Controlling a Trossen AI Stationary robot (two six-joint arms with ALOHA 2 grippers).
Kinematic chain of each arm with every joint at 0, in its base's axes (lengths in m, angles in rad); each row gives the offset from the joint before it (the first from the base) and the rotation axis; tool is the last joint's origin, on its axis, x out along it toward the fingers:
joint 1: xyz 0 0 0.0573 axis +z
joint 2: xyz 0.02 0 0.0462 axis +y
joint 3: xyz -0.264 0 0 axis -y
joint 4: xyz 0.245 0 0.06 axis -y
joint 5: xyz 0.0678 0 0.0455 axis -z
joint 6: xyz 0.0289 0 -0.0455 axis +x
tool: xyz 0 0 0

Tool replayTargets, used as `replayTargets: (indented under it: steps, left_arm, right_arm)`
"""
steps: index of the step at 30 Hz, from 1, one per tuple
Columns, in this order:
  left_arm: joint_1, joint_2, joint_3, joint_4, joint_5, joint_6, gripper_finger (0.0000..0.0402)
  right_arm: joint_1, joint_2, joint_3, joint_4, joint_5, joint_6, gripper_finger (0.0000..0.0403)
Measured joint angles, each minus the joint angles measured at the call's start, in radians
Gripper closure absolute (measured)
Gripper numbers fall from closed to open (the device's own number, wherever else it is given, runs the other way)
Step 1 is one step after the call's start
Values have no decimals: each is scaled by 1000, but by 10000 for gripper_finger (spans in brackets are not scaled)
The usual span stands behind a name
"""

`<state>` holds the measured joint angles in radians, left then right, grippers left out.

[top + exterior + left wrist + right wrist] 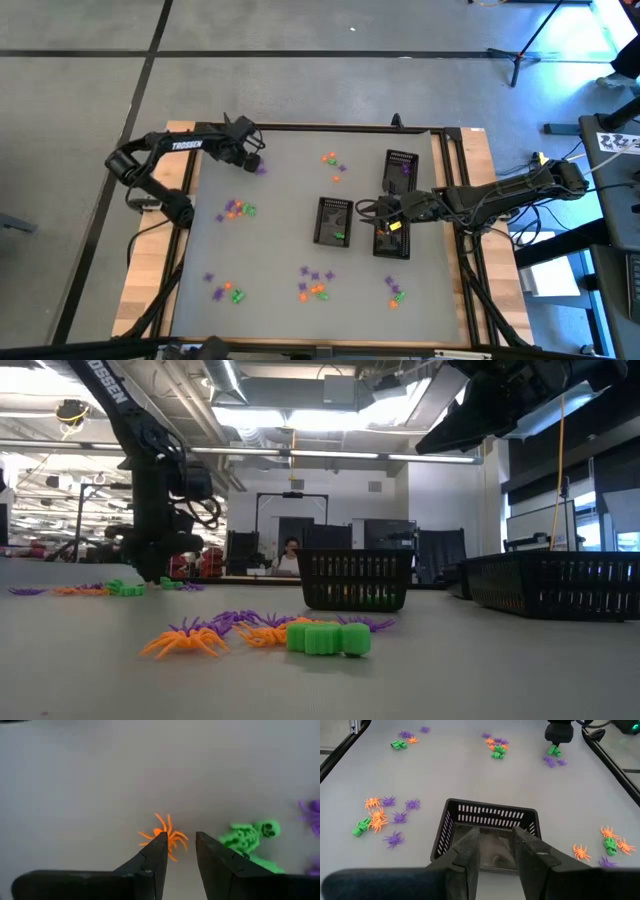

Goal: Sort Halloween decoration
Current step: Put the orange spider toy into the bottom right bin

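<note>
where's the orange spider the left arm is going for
In the left wrist view the orange spider lies on the table just ahead of the left gripper, beside a green skeleton.

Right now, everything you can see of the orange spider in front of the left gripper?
The orange spider is a tiny trinket that looks like moulded plastic, thin splayed legs round a small body. It lies flat on the grey table, just ahead of the left gripper, whose open fingers sit either side of it; one fingertip overlaps its edge, contact unclear. A green skeleton lies beside it, apart.
</note>
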<state>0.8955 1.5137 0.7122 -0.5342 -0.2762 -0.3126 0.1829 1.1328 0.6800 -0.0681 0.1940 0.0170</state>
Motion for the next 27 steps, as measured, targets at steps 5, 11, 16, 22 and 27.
replayTargets:
  steps: [5, 11, 16, 22, 27]
  left_arm:
    - [0, 8, 11, -5, 1, 0, 312]
    - [1, 8, 11, -15, 1, -2, 348]
    - [1, 8, 11, -18, 6, 0, 390]
    - [1, 8, 13, -28, 1, 37, 401]
    - [-10, -2, 62, -88, -13, 57, 401]
  right_arm:
    - [0, 0, 0, 0, 0, 0, 292]
    - [0, 0, 0, 0, 0, 0, 292]
    - [0, 0, 0, 0, 0, 0, 292]
    - [0, 0, 0, 0, 0, 0, 292]
    - [0, 0, 0, 0, 0, 0, 292]
